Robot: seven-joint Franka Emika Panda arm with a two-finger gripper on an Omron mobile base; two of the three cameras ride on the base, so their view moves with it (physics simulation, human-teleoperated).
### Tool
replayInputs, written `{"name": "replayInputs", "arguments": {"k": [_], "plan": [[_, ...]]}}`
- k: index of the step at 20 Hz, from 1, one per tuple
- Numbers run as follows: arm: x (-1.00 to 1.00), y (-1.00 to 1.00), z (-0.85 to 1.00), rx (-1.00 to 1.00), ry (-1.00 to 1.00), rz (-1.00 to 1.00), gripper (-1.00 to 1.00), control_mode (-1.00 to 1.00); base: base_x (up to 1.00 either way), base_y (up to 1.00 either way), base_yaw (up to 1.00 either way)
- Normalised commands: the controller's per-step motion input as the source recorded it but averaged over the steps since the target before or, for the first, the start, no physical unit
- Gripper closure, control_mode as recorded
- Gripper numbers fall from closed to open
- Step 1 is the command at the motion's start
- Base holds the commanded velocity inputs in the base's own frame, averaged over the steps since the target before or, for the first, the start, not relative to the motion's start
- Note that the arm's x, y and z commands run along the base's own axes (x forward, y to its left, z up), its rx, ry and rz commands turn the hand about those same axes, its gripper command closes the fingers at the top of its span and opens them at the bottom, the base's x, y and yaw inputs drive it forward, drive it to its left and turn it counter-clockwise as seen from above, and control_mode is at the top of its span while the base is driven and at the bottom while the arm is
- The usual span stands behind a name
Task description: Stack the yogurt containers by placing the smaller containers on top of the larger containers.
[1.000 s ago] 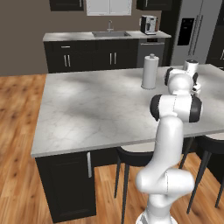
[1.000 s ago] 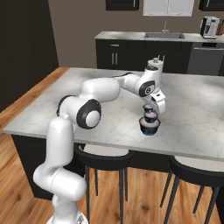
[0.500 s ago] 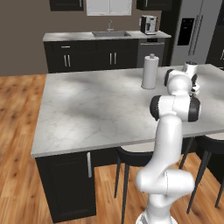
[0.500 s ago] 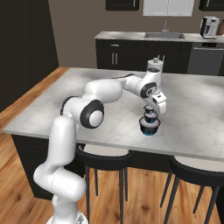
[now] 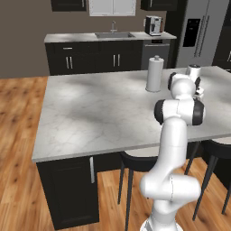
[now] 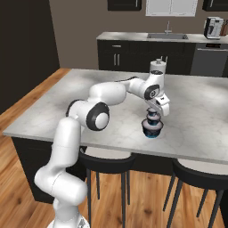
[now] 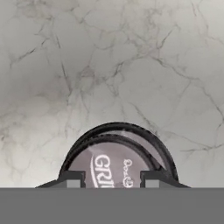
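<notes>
Near the island's front edge, the widest yogurt container (image 6: 152,130), dark with a teal base, stands on the marble. A mid-sized tub (image 6: 152,120) sits on top of it. My gripper (image 6: 153,113) comes down on this stack from above, shut on the smallest tub. In the hand view the smallest tub's pale printed lid (image 7: 109,164) lies between my fingertips (image 7: 72,179), whose midpoint marks my gripper (image 7: 112,179). The wider tub's dark rim (image 7: 127,127) rings the lid just outside.
A tall white paper-towel roll (image 5: 154,74) stands on the island (image 6: 67,107) behind the arm, also seen in the right base view (image 6: 158,66). Dark stools (image 6: 107,161) are tucked under the front edge. A back counter with a sink (image 5: 113,35) runs along the wall.
</notes>
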Motion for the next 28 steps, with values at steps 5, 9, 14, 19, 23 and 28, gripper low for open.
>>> {"name": "replayInputs", "arguments": {"k": [5, 9, 14, 19, 23, 28], "plan": [[0.05, -0.08, -0.1, 0.01, 0.04, 0.0, 1.0, -1.0, 0.0, 0.0, 0.0], [0.04, 0.0, -0.08, 0.0, 0.04, 0.0, 1.0, -1.0, 0.0, 0.0, 0.0], [0.03, 0.0, -0.07, 0.0, 0.04, 0.0, 1.0, -1.0, 0.0, 0.0, 0.0], [0.0, -0.01, -0.05, 0.0, 0.04, 0.0, 1.0, -1.0, 0.0, 0.0, 0.0], [0.0, -0.02, -0.04, 0.0, 0.04, 0.0, 1.0, -1.0, 0.0, 0.0, 0.0], [0.0, -0.06, -0.02, 0.0, 0.02, 0.0, 1.0, -1.0, 0.0, 0.0, 0.0]]}}
